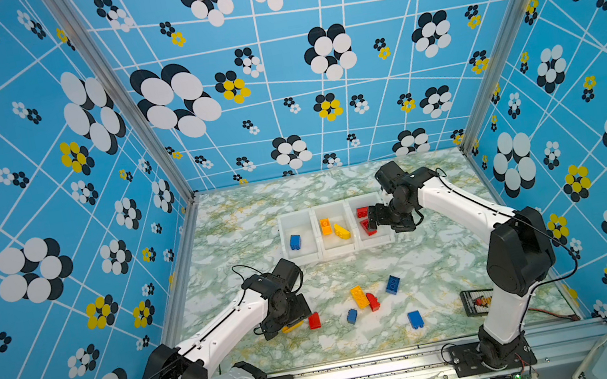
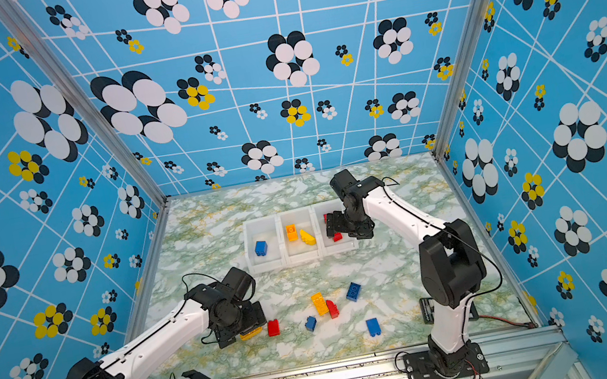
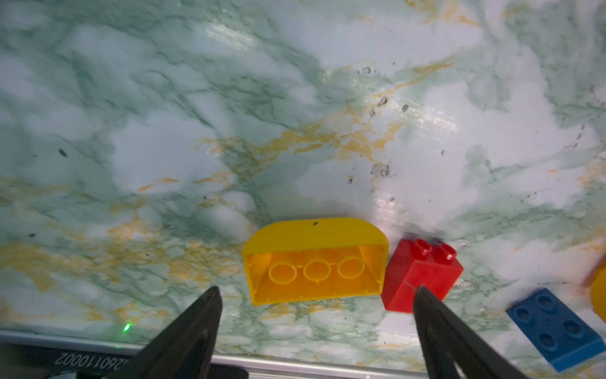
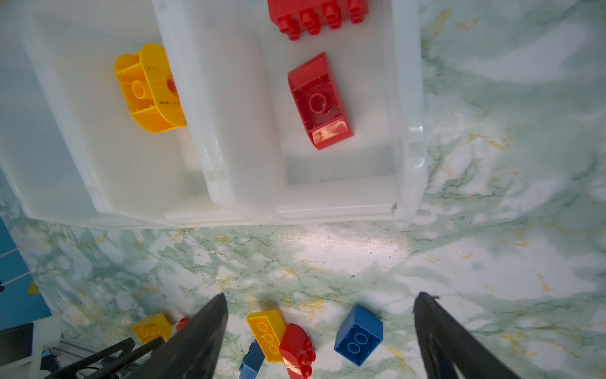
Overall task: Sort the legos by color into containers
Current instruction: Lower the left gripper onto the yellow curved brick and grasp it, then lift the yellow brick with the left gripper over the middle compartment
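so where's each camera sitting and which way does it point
top views: high over the front edge, looking down on the table, bins and loose bricks; both arms show.
left wrist: on the left arm, low, looking down past the open left tool at a yellow arched brick and red brick.
right wrist: over the bins, looking down past the open right tool at them and the loose bricks.
shared: that yellow arched brick appears in both wrist views.

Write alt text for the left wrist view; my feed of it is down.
The open left gripper hangs above a yellow rounded brick lying on its side, hollow underside toward the camera, on the marbled table. A red two-stud brick stands beside it; a blue brick lies farther off.
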Motion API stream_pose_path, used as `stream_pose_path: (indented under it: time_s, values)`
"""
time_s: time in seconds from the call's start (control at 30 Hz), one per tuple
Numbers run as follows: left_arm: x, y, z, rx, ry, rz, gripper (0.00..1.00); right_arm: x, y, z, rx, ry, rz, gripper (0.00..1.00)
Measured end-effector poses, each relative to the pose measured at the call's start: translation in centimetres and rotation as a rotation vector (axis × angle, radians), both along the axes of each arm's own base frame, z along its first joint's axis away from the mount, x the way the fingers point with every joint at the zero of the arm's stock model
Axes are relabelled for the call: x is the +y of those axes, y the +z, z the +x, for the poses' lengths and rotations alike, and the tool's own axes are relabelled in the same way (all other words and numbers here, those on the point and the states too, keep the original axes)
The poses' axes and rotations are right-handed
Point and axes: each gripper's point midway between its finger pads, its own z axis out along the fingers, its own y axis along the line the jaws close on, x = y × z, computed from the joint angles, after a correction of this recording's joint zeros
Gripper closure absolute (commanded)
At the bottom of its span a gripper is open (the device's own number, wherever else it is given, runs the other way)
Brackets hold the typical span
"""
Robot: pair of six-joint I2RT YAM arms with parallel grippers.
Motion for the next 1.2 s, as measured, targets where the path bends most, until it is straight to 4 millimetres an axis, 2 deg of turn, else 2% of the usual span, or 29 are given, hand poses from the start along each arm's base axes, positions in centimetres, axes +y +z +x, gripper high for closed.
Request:
stream_pose_path:
  time_s: [0.5,1.2]
  values:
    - [0.0,-1.3,0.3,0.028,0.001,0.029,0.17,0.0,0.6,-0.1,-0.013,-0.006,0.006,0.10]
    - [0.1,-1.7,0.5,0.032,0.004,0.046,0.39,-0.2,0.2,-0.4,-0.002,-0.006,0.000,0.10]
